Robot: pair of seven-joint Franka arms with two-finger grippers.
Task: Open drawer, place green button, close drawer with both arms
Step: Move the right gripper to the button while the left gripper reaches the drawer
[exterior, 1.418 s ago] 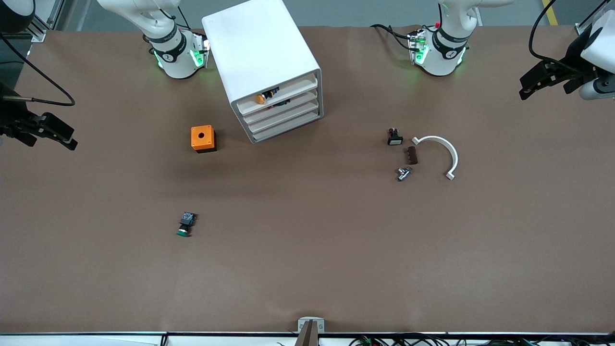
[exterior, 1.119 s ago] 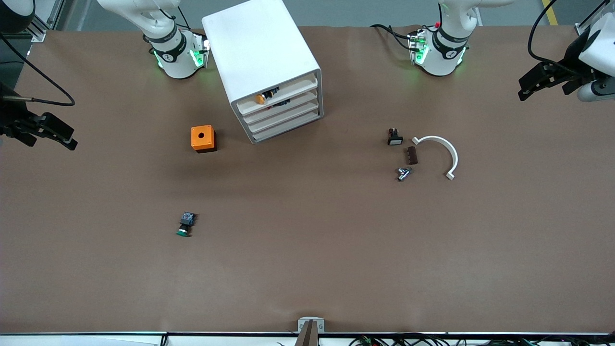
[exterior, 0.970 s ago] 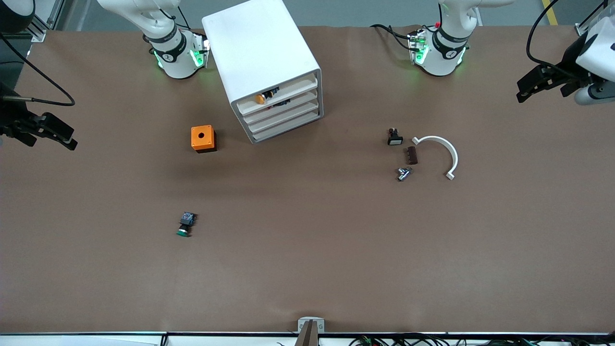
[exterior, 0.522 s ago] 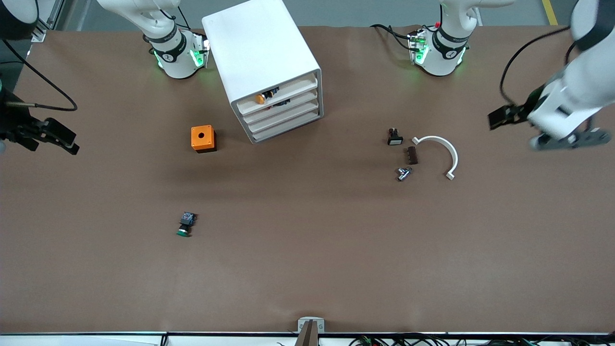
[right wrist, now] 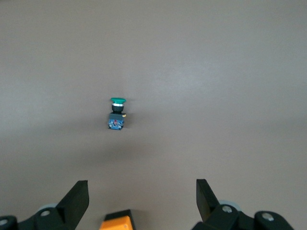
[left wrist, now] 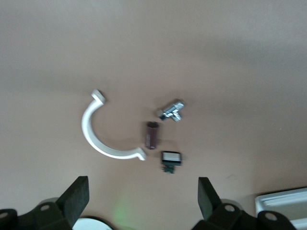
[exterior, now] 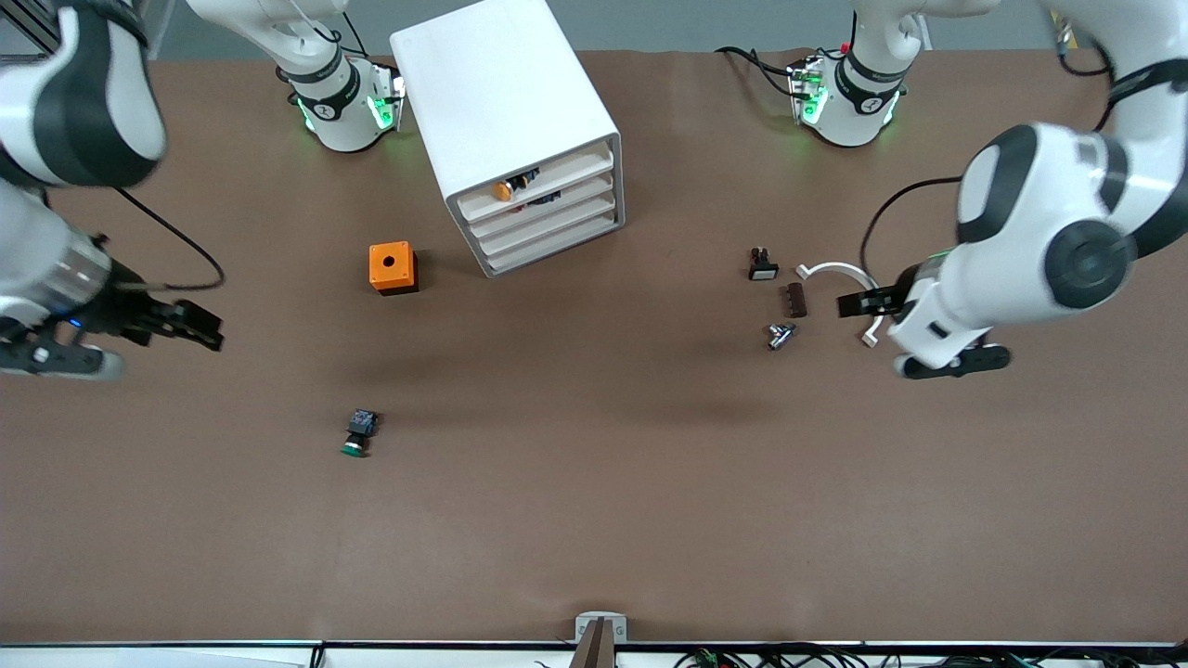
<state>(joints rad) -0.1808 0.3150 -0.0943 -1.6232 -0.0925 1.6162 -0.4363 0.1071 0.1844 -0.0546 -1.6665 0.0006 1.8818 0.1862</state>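
The white cabinet (exterior: 509,111) stands near the robots' bases; its second-highest drawer (exterior: 575,193) is shut. The top drawer holds an orange-capped button (exterior: 502,190). The green-capped button (exterior: 357,434) lies on its side on the brown table, nearer the front camera than the orange box; it also shows in the right wrist view (right wrist: 116,114). My right gripper (exterior: 197,328) is open and empty, over the table at the right arm's end, apart from the button (right wrist: 142,199). My left gripper (exterior: 863,302) is open and empty over the small parts (left wrist: 141,201).
An orange box with a hole (exterior: 393,267) sits beside the cabinet. Under the left gripper lie a white curved piece (left wrist: 103,136), a brown block (left wrist: 151,135), a metal fitting (left wrist: 171,110) and a black button with a white face (left wrist: 171,159).
Both arms have swung in over the table. The left gripper moved from the table's end to above the small parts. The right gripper moved toward the green button. Nothing on the table moved.
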